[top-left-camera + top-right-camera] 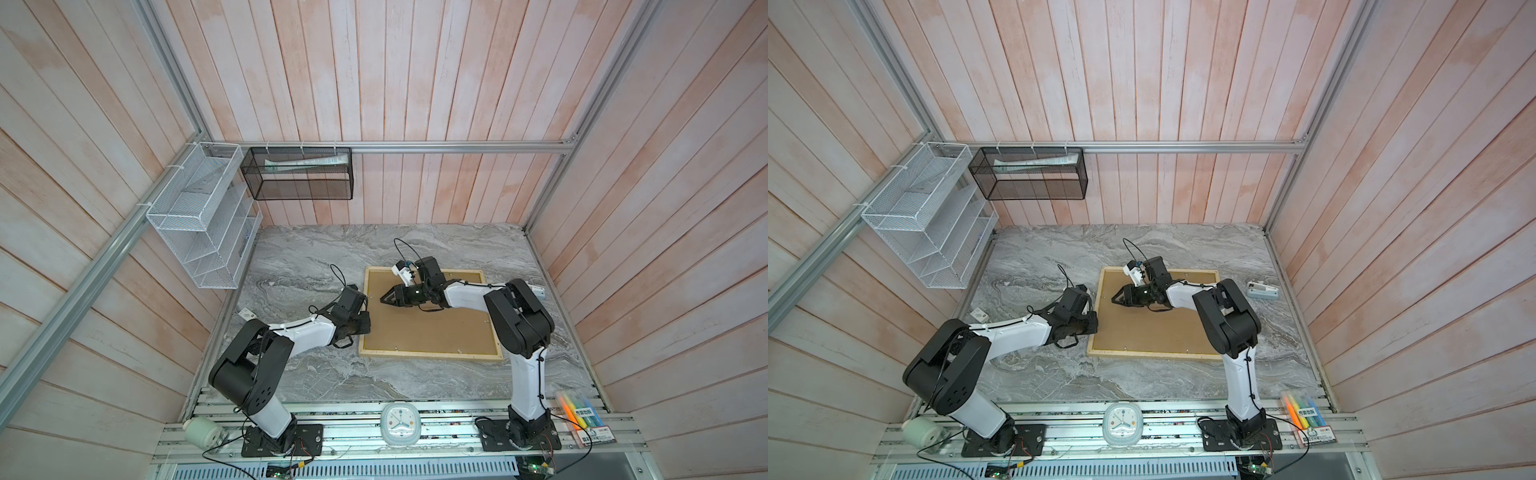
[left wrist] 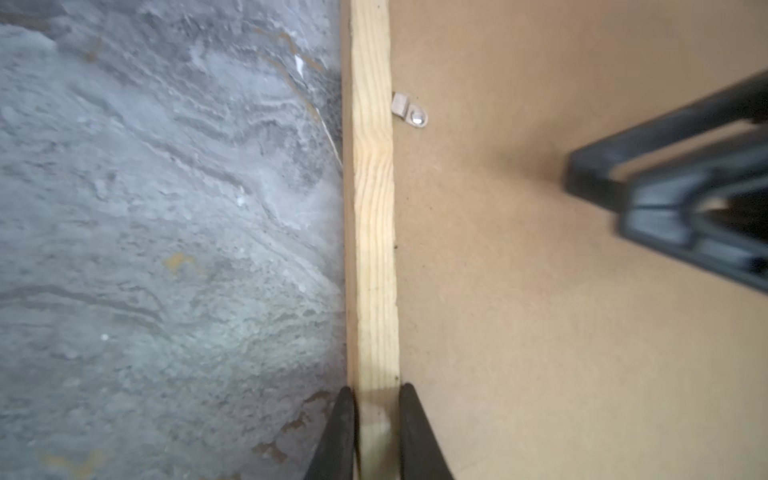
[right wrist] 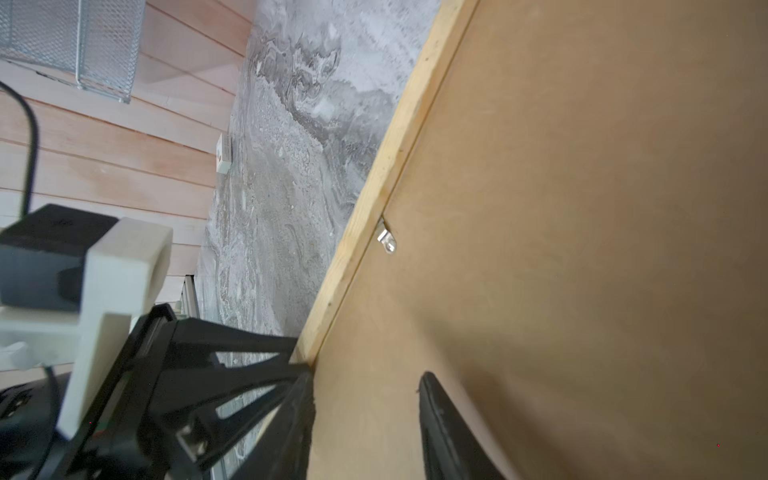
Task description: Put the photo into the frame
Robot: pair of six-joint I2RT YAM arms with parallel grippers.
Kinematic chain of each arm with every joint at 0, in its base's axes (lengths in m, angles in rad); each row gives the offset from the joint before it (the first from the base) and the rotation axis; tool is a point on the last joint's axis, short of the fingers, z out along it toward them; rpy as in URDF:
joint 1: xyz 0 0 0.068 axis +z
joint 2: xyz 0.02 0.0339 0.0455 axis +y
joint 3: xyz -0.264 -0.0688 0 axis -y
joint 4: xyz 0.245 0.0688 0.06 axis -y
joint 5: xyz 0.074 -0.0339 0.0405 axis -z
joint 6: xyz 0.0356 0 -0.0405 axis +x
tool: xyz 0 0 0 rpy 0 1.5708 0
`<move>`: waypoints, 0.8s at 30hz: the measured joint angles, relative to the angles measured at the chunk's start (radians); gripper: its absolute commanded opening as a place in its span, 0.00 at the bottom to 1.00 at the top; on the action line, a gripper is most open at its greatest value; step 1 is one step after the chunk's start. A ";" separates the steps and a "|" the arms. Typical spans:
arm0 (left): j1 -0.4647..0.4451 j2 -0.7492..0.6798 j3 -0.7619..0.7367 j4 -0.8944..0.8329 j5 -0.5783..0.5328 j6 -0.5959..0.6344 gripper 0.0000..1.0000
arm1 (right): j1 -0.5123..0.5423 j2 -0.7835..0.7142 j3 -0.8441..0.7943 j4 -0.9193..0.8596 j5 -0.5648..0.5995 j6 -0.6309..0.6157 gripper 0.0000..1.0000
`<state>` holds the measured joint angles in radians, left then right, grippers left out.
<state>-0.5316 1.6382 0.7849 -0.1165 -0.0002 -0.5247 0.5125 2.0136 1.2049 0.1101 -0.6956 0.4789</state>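
Grey marble-pattern tabletop (image 1: 316, 374) forms the work surface, enclosed by pale pink plank walls. At its centre the frame (image 1: 430, 355) lies flat, back side up, with a plain brown backing board (image 1: 436, 328) seated inside its pale wood rails. One small metal tab (image 2: 409, 110) sits on the board just beside the inner edge of the left rail; the right wrist view shows the same tab (image 3: 386, 239). The left gripper (image 2: 375, 390) is clamped across this left rail: one black finger (image 2: 343, 415) stands on the tabletop side of the strip, its partner on the board side, both against the wood. The right gripper (image 3: 365, 386) reaches across the board toward the same rail, its jaws apart, one fingertip (image 3: 305, 386) near the rail's inner edge and its partner over bare board; contact with the board cannot be confirmed. In both top views its tip (image 1: 384, 298) points at the left arm. Along the front rail stand a white clock (image 1: 401, 424) and a pack of highlighters (image 1: 584, 415).
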 measured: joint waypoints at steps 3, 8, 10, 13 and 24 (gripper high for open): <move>0.030 0.002 0.005 -0.007 -0.011 0.013 0.03 | -0.066 -0.109 -0.048 -0.026 0.067 -0.013 0.46; 0.074 0.002 0.010 -0.021 -0.027 0.027 0.15 | -0.137 -0.238 -0.098 -0.100 0.207 -0.066 0.50; 0.085 0.000 0.012 -0.027 -0.034 0.028 0.20 | -0.144 -0.265 -0.116 -0.138 0.271 -0.084 0.52; 0.091 -0.003 0.012 -0.036 -0.036 0.031 0.23 | -0.162 -0.285 -0.139 -0.196 0.364 -0.106 0.52; 0.100 -0.100 0.006 -0.075 -0.060 0.042 0.34 | -0.280 -0.314 -0.154 -0.331 0.648 -0.142 0.45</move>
<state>-0.4320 1.5379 0.7906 -0.1913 -0.0605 -0.4824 0.2329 1.6993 1.0508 -0.2211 -0.0479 0.3370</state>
